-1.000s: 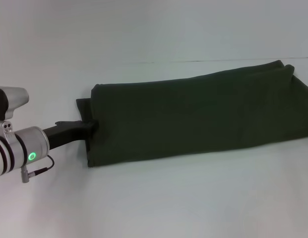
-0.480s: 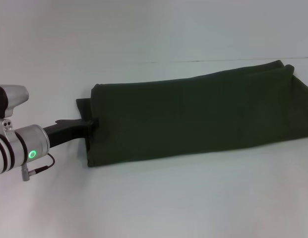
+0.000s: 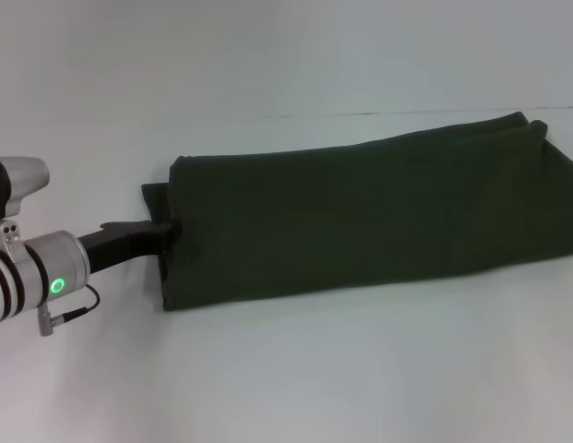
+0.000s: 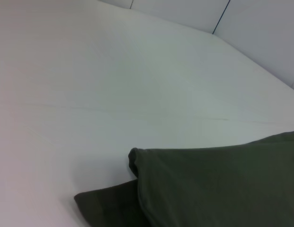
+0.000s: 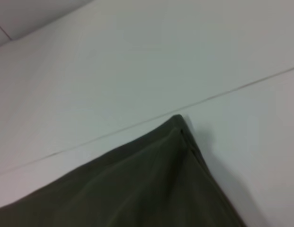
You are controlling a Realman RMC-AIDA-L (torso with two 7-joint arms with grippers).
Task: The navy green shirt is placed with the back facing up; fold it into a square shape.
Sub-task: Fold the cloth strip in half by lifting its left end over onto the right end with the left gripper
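Left tool (image 3: 164,233): at the left end of the navy green shirt (image 3: 369,217), tip buried in the fabric edge; clenched or released cannot be told. Shirt: folded into a long band, lying flat on the white desk (image 3: 314,369), running from left-centre to the far right edge, a small flap protruding at its left end. Right tool: not in view.
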